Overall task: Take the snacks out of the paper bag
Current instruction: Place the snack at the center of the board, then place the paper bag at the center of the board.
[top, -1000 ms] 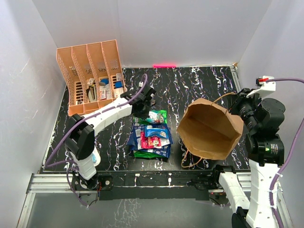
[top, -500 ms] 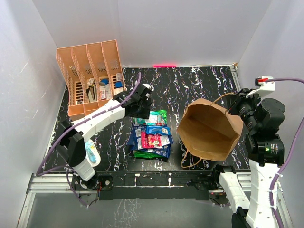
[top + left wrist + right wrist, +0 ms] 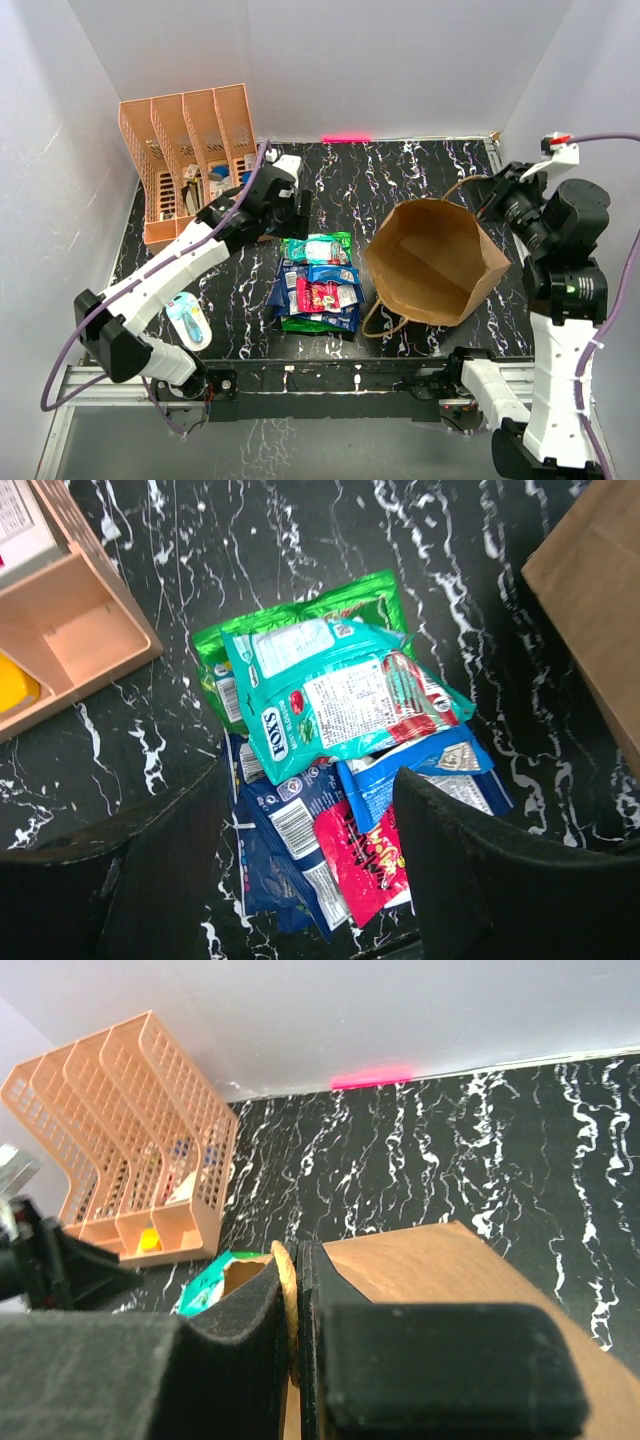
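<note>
**Left claw open over snack pile; right claw pinching bag**

Noted left claw (image 3: 312,780) open, fingers (image 3: 450,860) spread wide and holding nothing, hanging above the snacks (image 3: 340,740) at mid-frame of the left wrist view. Seen from overhead at upper centre-left (image 3: 290,205), just above the top edge of the pile in the frame.

Logged right claw (image 3: 295,1255) closed tight on a thin brown strip of the paper bag (image 3: 440,1270); cannot tell from the wrist view whether handle or rim. Overhead, placed at the right of frame (image 3: 497,195), up against the bag's upper-right edge.

Found snacks (image 3: 318,285) stacked flat on the desk (image 3: 400,180) at frame centre, just left of the bag and outside it. Topmost: teal packet (image 3: 330,700), lying on a green packet (image 3: 350,595); below these in the frame, a blue packet (image 3: 440,770), a red packet (image 3: 365,865) and a dark blue packet (image 3: 290,850), all overlapping.

Recorded paper bag (image 3: 430,265) at centre-right, mouth gaping toward the overhead camera, one loop handle (image 3: 385,320) hanging at its lower left.

Further out: peach-orange organiser (image 3: 190,150) at upper left, light-blue oval gadget (image 3: 187,320) at lower left beside the left arm.
</note>
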`<state>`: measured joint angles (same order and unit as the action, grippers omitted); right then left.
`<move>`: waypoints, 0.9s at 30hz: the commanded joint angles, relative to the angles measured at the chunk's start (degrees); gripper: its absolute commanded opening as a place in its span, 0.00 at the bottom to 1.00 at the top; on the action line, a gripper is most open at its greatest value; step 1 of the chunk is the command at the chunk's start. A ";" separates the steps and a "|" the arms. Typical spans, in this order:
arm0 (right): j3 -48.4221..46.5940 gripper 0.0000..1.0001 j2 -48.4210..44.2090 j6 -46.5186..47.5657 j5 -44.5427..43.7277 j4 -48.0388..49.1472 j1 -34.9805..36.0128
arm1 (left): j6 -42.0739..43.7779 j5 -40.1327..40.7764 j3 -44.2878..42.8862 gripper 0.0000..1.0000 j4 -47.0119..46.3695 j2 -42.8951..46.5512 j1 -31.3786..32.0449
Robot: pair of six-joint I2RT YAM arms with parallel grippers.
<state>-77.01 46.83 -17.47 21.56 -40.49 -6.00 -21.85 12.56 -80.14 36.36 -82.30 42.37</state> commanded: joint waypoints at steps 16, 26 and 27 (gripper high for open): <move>-2.07 0.08 19.92 3.84 -23.45 11.06 -2.50 | 6.17 -3.99 3.50 0.72 -5.19 14.41 -0.18; -1.17 0.18 15.68 9.21 -23.88 8.24 -5.78 | 7.28 -0.76 3.06 0.77 -6.01 18.10 -0.18; -3.34 0.25 15.99 9.38 -23.40 6.61 -5.78 | 7.52 -0.38 2.49 0.78 -6.20 18.02 -0.18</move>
<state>-75.18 64.93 -10.85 -2.63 -33.45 -11.75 -15.51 9.98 -76.71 31.51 -65.52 42.37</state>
